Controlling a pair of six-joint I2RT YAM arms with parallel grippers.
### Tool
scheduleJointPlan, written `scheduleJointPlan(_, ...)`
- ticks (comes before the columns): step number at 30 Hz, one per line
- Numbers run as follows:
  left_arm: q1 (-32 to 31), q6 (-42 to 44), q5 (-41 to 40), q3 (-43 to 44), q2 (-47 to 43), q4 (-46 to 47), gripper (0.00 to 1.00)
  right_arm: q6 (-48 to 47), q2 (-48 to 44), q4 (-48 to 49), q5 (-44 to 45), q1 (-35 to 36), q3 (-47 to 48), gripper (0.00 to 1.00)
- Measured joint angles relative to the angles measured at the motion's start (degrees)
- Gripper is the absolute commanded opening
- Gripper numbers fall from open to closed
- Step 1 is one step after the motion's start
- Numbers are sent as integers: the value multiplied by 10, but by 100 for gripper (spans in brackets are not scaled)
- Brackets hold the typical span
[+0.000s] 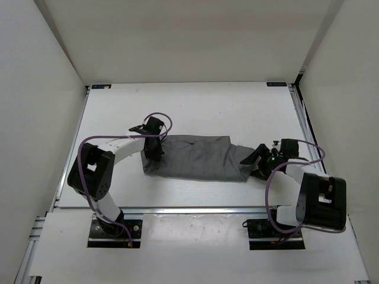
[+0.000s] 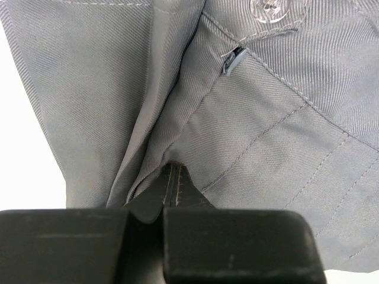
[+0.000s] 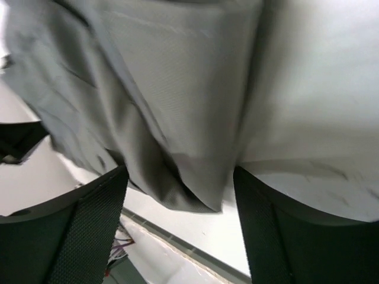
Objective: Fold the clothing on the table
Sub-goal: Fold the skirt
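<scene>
Top external view shows the clothing (image 1: 195, 158) lying across the middle of the table (image 1: 195, 106), its long axis running left to right and dipping slightly toward the near edge at the right. The left end is the broader one, with a fairly square edge. The cloth narrows to a tapered tip at the right end, which points at the right arm.

The left gripper (image 1: 153, 152) sits on the broad left end, near the middle of its edge. In the left wrist view its 2 fingers (image 2: 237, 248) are pressed together, and creases in the grey twill run down into the fingertips, so it is clenched on a pinch of the fabric. A clear button (image 2: 269, 7) and a dark zipper pull (image 2: 232, 61) show on the cloth beyond, which puts the waist end here.

The right gripper (image 1: 259, 161) is at the narrow right tip. In the right wrist view its 2 fingers (image 3: 98, 219) stand wide apart. The blurred fabric end falls in the gap between them, pressed by neither, so the jaws are released. White table shows under the cloth.
</scene>
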Motion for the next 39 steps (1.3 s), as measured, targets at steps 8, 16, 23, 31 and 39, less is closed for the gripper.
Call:
scheduleJointPlan(8,2,8,0,-14,-10,-2,0,20,79,117,-75,35,14,81)
scheduleJointPlan(16,3,12,0,-14,-14,-6,0,23,162,160,-93,103,66,56)
scheduleJointPlan(23,1,13,6,-15,-14,-5,0,27,188,154,-97,119,69,0)
scheduleJointPlan(31,16,23,-8,46,-66,-29,30,8,156,124,-91,66,67,1)
scheduleJointPlan(39,86,37,-65,-17,-113,-8,27,-21,156,87,-90,41,73,0)
